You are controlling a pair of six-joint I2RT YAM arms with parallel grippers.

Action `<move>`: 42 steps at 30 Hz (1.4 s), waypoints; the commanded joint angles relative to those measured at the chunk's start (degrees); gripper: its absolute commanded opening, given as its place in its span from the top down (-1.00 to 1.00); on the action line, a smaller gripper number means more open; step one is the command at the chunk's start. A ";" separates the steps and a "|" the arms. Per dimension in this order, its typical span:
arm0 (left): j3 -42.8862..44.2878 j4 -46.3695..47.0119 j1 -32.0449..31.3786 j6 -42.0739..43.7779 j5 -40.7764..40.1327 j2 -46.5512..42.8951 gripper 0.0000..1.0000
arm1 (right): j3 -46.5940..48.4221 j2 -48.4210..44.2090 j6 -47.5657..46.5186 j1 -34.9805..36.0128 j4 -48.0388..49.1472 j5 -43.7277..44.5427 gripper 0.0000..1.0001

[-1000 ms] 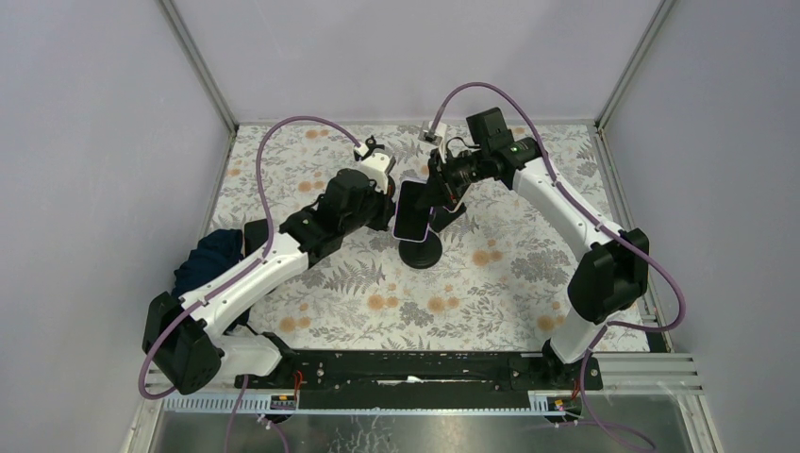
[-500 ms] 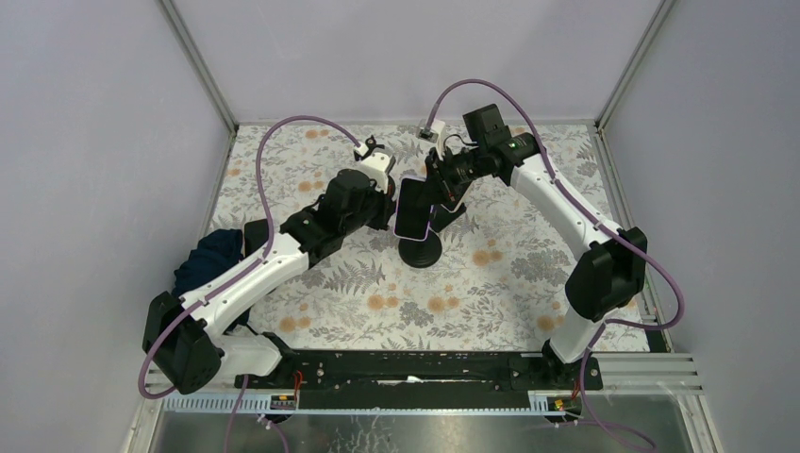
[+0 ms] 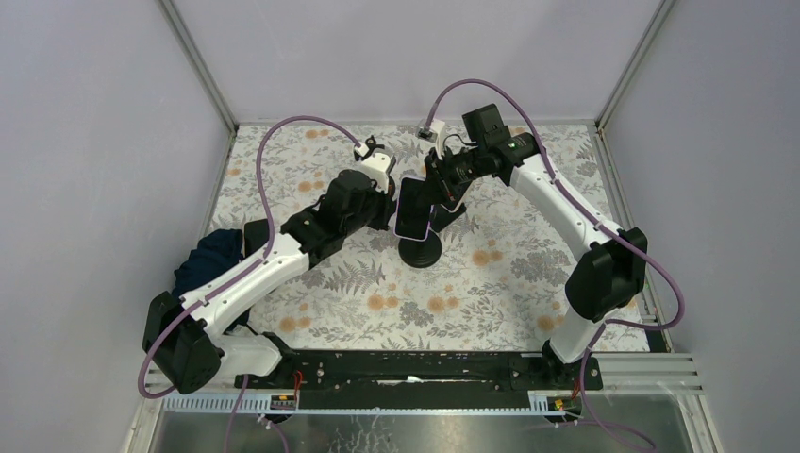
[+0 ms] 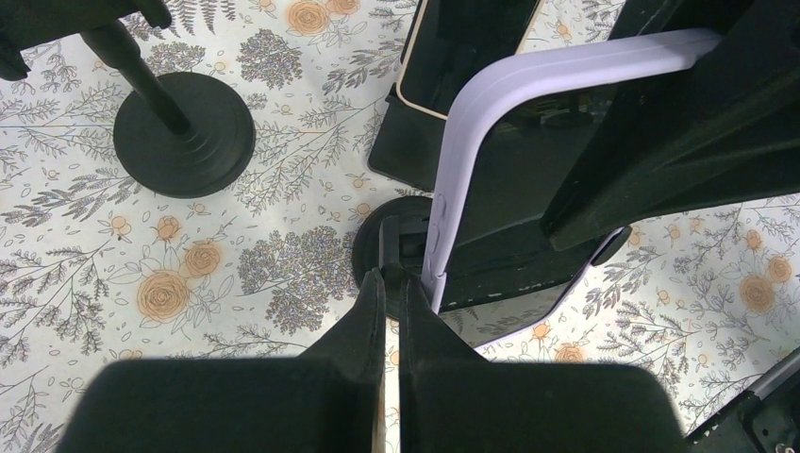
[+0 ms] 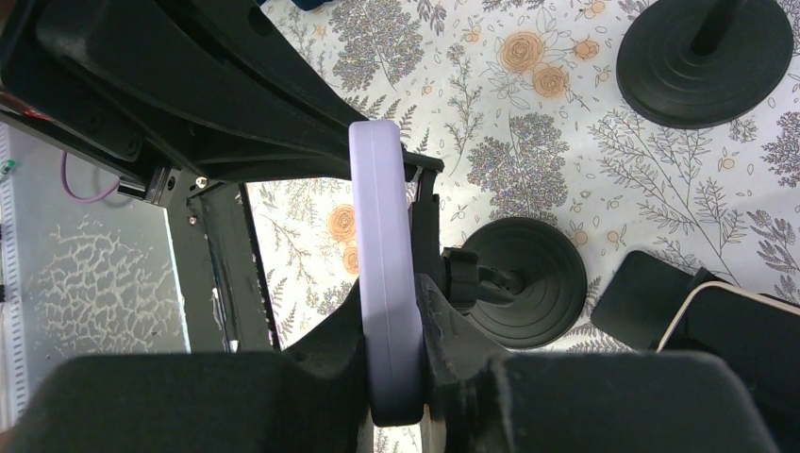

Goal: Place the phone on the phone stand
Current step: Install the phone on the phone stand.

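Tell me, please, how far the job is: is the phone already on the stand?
Done: the right gripper has the phone clamped, off the table. In hand: it holds the phone over the phone stand, whose holder the left gripper seems to pinch. Left: seating the phone and releasing it.

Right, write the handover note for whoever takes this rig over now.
Right gripper: jaws shut on the phone, held on edge over the phone stand.
Left gripper: jaws fully closed at the stand's head; I cannot tell whether they pinch it.
Done: phone lifted and brought to the stand.
Left: seat it in the cradle, check it rests, open the jaws.
Ignore the second phone and the spare stand nearby.
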 commanded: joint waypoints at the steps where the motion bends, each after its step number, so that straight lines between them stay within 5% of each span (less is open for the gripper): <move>1: 1.55 -6.65 0.62 1.54 -5.63 -3.01 1.00 | -0.39 3.60 -6.31 -5.41 1.27 34.99 1.00; 42: 0.84 -4.78 -4.82 -2.38 -12.88 -2.99 1.00 | -2.97 3.97 -1.58 -4.95 4.13 45.60 1.00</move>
